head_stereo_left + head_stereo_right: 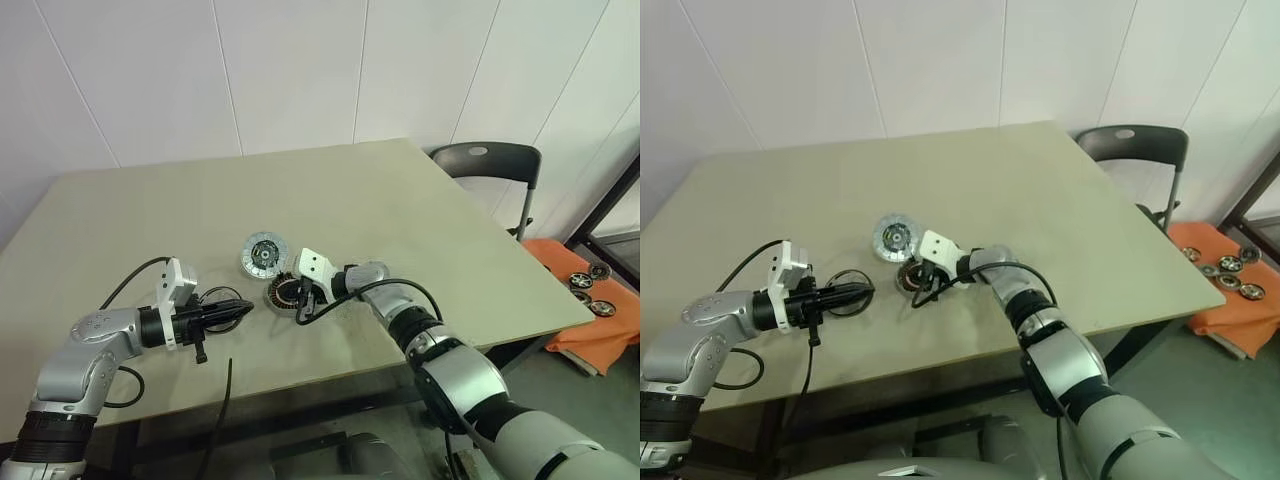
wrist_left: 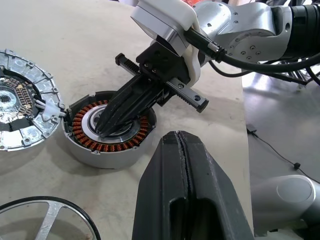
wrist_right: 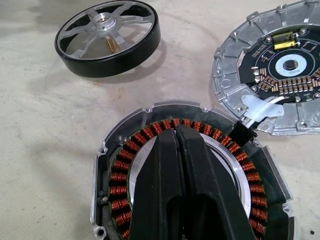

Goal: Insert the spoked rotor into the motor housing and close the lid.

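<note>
The motor housing (image 3: 121, 176), a ring of copper windings in a silvery base, sits mid-table. My right gripper (image 3: 175, 133) is shut, and its tips rest in the housing's silver centre, holding nothing. The lid (image 3: 280, 65), a silver disc with a circuit board showing, lies right beside the housing, joined to it by a small white tab. The spoked rotor (image 3: 107, 37), black-rimmed with pale spokes, lies on the table to the housing's left. My left gripper (image 1: 243, 311) is shut and empty, its tips well above the table on the near side of the rotor (image 1: 848, 293) and pointing toward the housing (image 2: 112, 149).
The tan table (image 1: 400, 210) has its front edge close below the arms. A black cable trails from the left wrist over that edge. A dark chair (image 1: 487, 160) stands at the far right corner. On the right, off the table, an orange surface (image 1: 590, 315) holds several small round parts.
</note>
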Robot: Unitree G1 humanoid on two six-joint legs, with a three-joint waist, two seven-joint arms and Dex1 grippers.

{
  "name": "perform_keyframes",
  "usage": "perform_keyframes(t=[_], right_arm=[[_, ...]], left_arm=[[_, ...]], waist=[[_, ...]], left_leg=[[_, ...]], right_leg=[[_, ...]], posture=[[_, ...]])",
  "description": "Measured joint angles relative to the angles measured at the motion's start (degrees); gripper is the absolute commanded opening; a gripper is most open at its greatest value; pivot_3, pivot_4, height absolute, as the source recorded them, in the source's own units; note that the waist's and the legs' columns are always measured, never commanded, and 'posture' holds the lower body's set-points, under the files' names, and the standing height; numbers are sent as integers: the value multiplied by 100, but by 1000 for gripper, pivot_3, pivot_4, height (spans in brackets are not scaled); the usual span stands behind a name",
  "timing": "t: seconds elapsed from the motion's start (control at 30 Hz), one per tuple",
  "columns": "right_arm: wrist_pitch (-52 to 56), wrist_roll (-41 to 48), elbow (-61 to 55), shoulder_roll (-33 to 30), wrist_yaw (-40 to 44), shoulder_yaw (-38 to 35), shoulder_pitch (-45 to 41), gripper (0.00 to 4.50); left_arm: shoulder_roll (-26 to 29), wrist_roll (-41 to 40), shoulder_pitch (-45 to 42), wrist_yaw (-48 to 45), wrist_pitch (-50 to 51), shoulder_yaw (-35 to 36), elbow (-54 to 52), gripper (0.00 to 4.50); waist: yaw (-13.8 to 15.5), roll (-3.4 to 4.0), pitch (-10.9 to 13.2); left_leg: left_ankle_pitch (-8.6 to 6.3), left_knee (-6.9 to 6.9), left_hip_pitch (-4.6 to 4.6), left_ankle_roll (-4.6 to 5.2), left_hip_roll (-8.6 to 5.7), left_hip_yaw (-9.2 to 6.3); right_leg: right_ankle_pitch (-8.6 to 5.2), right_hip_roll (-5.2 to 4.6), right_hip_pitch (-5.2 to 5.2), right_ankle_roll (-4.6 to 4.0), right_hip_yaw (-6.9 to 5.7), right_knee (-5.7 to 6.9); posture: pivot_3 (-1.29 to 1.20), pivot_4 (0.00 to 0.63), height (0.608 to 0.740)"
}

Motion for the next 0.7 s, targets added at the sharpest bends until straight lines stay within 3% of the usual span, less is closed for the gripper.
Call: perform_keyframes(t=[0.4,0.7], right_arm=[[1283,704,-17,33,678,-603,-87,53],[1887,1089,33,102,597,-1056,-103,53]], left_arm=[[1,0,-85,2,2,0,9,0],[3,0,-125,-89,-5,1,99,0]], waist=[[0,-5,-3],[-1,-3,-1]], left_leg=[[0,-11,-69,1,0,2],[1,-8,-106,1,-1,3]], right_leg=[[-4,0,-66,0,-2,-1],[3,1,-103,-5,-2,0]], posture=[[0,0,740],[0,0,740]])
